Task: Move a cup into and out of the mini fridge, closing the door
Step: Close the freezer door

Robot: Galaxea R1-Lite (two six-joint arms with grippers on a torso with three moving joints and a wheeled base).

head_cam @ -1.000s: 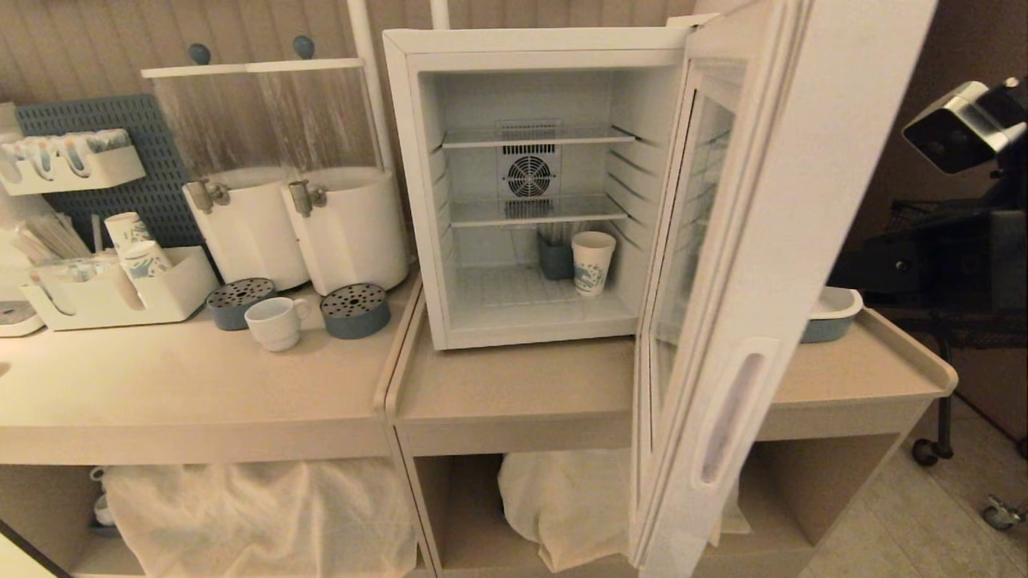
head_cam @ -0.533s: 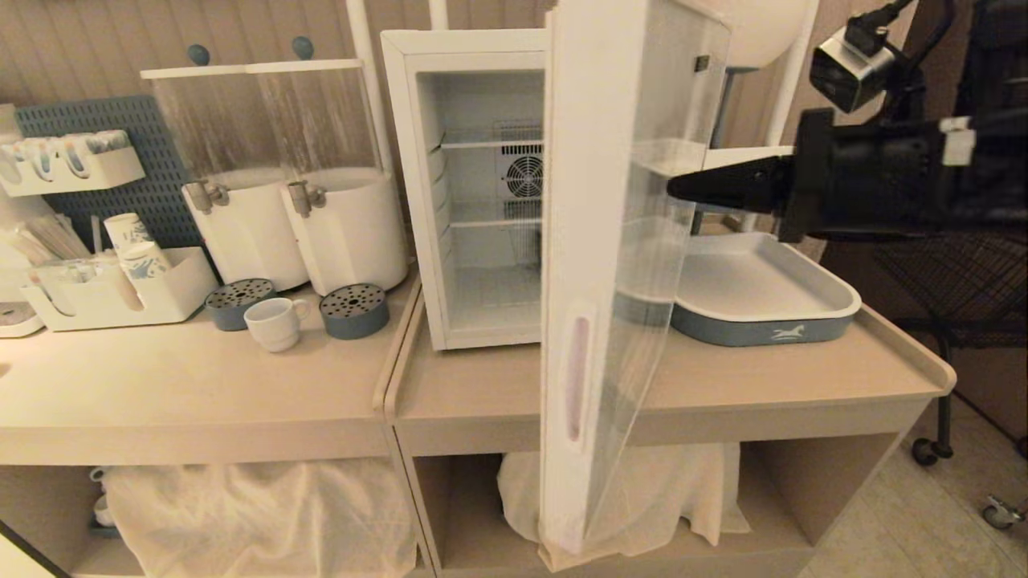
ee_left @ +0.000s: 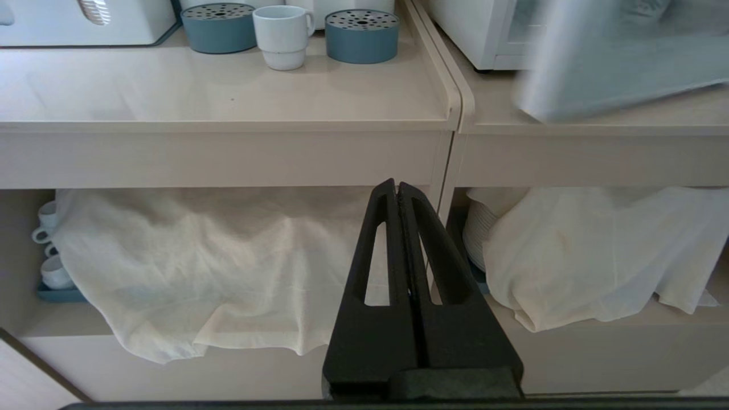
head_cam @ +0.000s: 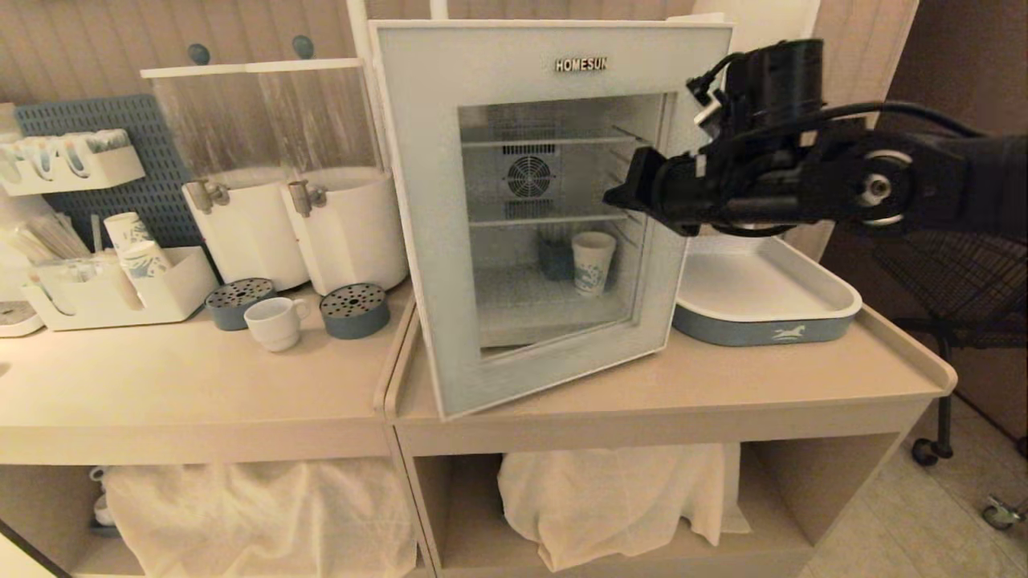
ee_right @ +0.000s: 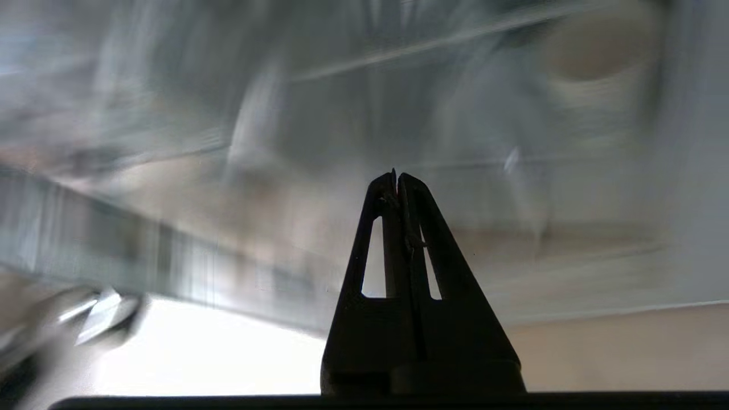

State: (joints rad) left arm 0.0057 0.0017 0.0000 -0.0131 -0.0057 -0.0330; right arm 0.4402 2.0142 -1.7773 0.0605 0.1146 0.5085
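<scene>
Left gripper (ee_left: pixel 398 191), jaws together, before draped cloth (ee_left: pixel 188 267).

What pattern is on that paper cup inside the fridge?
The paper cup is white with a blue print, best seen through the glass in the head view.

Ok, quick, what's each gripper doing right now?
Left gripper: shut, empty, parked low before the counter.
Right gripper: shut, empty, against the door.

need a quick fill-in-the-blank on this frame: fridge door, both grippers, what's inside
1. The door bears the lettering ____ on its top edge.
2. Behind the door's glass, a printed paper cup stands on the fridge's ____ level.
3. The right gripper, by the door's right edge, has its jaws ____.
4. The left gripper hangs before the cabinet's lower shelf, holding ____.

Missing words: HOMESUN; bottom; shut; nothing
</scene>
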